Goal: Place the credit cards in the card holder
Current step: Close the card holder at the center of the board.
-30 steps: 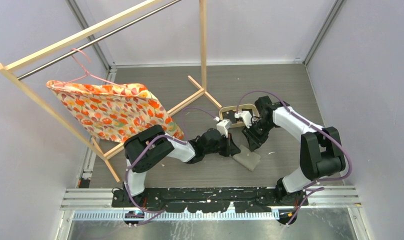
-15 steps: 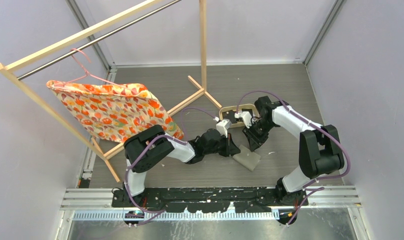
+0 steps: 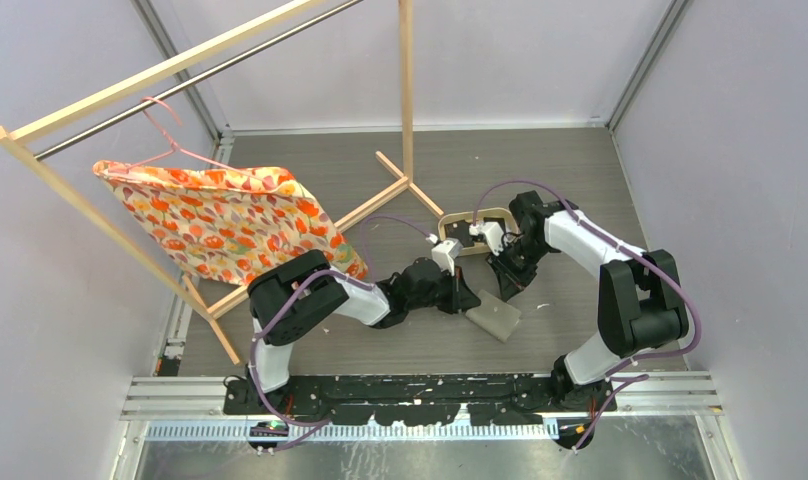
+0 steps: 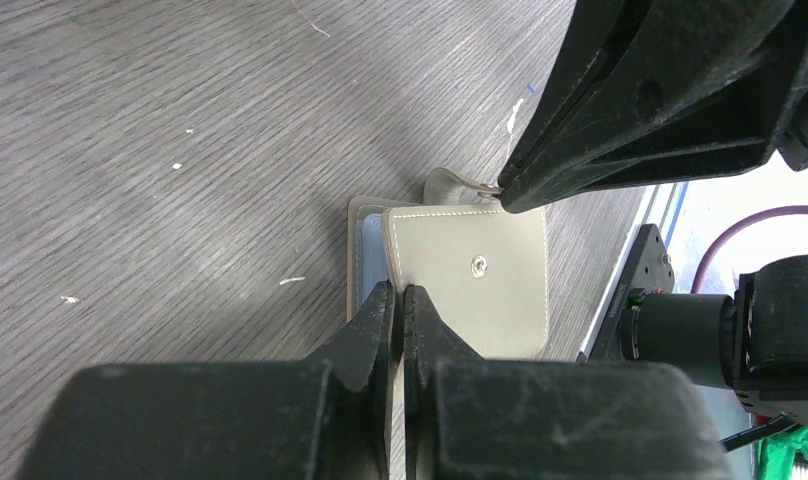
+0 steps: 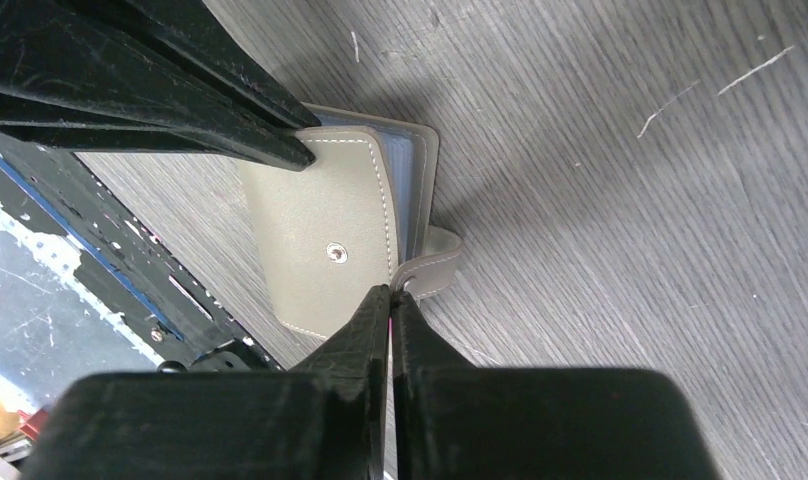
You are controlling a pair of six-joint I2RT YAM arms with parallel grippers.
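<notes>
Both arms are opening the card holder (image 3: 493, 318), lying closed just in front of the tray (image 3: 475, 211): left gripper (image 4: 401, 300) pinching its cover edge, right gripper (image 5: 391, 297) nipping the snap strap (image 5: 432, 262), next probably needing a pull apart.

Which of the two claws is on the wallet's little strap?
The right gripper: its tips pinch the strap of the card holder. The left gripper instead grips the cover's edge.

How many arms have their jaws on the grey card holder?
2. The left arm has its jaws pinching the card holder cover edge; the right arm pinches the strap tab opposite.
</notes>
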